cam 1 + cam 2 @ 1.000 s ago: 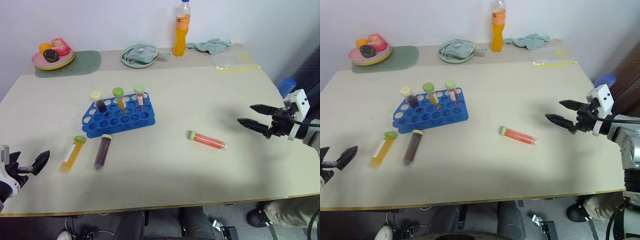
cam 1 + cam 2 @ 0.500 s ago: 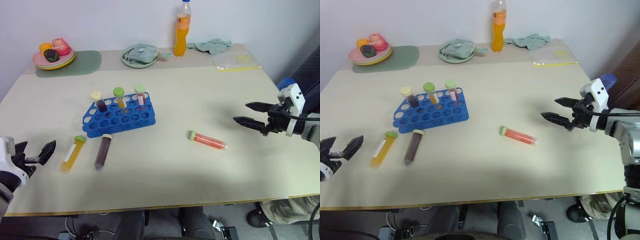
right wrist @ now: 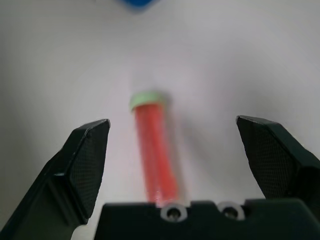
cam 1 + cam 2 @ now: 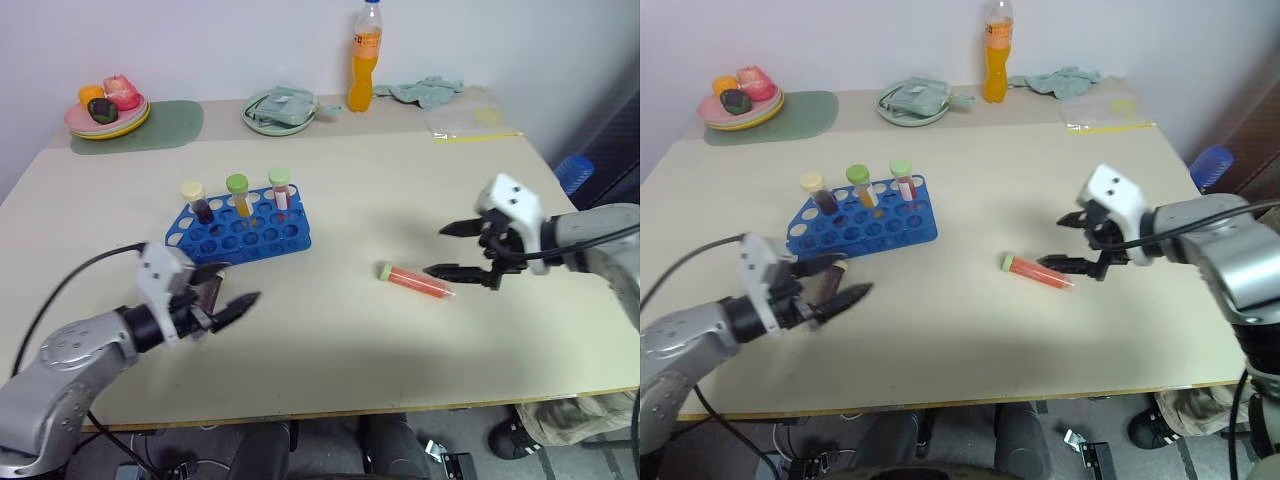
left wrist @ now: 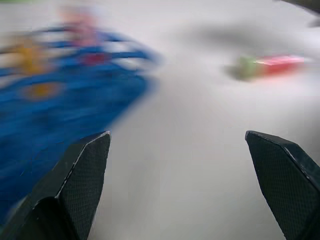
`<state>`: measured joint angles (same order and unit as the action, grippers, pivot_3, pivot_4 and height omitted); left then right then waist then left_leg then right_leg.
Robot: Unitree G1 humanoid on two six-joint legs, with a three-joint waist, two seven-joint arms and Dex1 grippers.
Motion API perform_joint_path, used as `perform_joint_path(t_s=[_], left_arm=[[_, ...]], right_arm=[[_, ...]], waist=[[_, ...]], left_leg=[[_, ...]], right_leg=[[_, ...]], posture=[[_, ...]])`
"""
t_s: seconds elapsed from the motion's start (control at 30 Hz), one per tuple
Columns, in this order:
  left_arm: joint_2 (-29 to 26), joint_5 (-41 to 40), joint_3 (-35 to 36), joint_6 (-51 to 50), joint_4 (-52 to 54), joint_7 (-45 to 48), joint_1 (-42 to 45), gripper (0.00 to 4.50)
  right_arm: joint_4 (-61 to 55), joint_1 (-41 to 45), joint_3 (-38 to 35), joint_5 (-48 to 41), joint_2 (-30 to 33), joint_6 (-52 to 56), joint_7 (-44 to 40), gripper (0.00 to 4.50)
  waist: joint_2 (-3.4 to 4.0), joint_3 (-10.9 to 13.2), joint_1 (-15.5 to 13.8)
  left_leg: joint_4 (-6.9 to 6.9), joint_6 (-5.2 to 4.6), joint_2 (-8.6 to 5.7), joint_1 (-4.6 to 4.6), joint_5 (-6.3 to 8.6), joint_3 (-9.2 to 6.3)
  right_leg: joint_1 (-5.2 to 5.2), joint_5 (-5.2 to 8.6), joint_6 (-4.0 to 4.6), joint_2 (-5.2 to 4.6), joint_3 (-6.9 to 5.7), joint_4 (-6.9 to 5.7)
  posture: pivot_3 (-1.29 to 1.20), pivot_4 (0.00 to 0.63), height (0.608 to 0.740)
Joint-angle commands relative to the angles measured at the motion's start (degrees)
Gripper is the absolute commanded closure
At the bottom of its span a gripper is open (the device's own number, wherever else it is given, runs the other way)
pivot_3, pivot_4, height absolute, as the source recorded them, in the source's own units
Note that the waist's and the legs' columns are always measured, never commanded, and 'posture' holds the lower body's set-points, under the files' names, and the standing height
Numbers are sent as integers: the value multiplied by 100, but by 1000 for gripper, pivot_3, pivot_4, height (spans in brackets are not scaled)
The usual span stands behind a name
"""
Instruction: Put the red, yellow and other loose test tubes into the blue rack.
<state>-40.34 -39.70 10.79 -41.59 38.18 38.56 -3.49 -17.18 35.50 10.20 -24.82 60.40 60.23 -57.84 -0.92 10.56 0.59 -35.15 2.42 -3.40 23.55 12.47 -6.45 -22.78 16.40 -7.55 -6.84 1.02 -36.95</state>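
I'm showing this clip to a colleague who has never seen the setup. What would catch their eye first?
Probably the blue rack left of the table's middle, with three capped tubes standing in it. Next, the red tube lying flat to its right, with the open right gripper poised just beside it. The open left gripper reaches in near the rack's front edge.

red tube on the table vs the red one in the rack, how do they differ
The loose red tube lies flat on the table, apart from the blue rack; the racked red tube stands upright in a hole. The loose one's body shows whole; the racked one's is partly hidden. Both have green caps.
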Motion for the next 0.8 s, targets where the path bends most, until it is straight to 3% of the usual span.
perform_joint_path(t_s=[0.03,0.23,0.53,0.63,0.8], left_arm=[[-49,201,-871,246,310,388,321,61],[-5,651,-1656,644,299,620,476,61],[119,823,-1925,771,435,491,265,61],[190,830,-1960,755,464,416,250,0],[224,789,-1897,756,491,380,190,0]], right_arm=[[-6,775,718,246,-224,766,182,0],[695,1714,1875,619,-792,1432,278,0],[1372,2335,3030,964,-915,1287,-192,0],[1643,2479,3227,1102,-1040,1153,-327,772],[1744,2546,3321,1315,-1105,926,-474,3375]], waist=[[0,0,17],[1,1,14],[3,2,17],[3,2,24],[3,2,20]], left_leg=[[0,0,1,1,0,0],[2,0,0,2,0,0],[1,-1,-6,9,0,-4],[1,-1,-6,9,0,-4],[2,-1,-10,9,0,-4]], right_leg=[[-2,0,-1,1,0,-1],[-6,-8,-14,3,-1,-2],[-11,-9,-17,1,-3,-3],[-14,-10,-18,2,-3,-6],[-15,-10,-19,3,-4,-7]], posture=[[0,150,740],[0,150,740],[0,150,740],[0,150,740],[0,150,740]])
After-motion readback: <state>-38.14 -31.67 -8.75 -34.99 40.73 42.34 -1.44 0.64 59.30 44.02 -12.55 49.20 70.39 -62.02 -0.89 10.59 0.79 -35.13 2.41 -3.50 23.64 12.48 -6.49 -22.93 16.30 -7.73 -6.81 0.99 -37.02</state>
